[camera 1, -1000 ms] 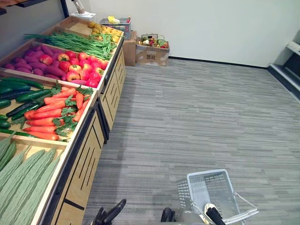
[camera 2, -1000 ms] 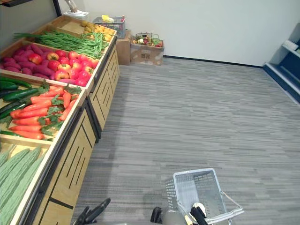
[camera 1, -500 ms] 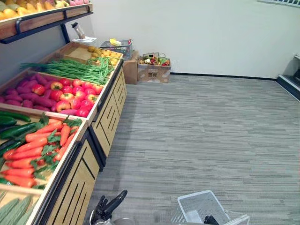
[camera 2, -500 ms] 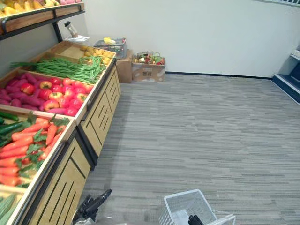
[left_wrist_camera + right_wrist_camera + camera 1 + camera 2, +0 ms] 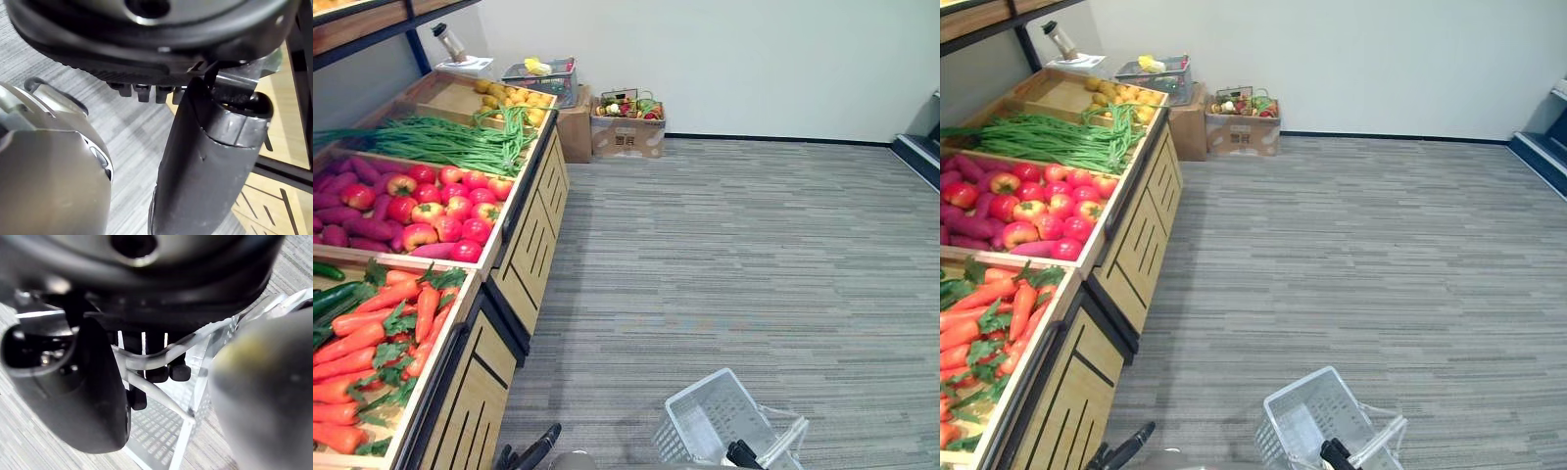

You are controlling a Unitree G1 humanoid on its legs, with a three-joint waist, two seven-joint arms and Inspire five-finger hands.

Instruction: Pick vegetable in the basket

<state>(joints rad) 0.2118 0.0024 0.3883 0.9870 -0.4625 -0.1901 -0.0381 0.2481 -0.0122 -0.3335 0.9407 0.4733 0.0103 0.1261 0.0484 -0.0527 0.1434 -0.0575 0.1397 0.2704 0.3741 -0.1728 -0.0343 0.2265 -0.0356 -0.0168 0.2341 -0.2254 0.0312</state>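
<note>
basket [image 5: 679,442] sits right of the produce stand [image 5: 523,257].

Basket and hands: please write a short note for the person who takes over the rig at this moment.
The right hand is shut on the handle of the basket, at the robot's right front.
The left hand is open and holds nothing.
The carrots and green beans lie in the stand on the left.
Done: basket in hand.
Left: pick a vegetable and put it in; none seen in the basket yet.
</note>
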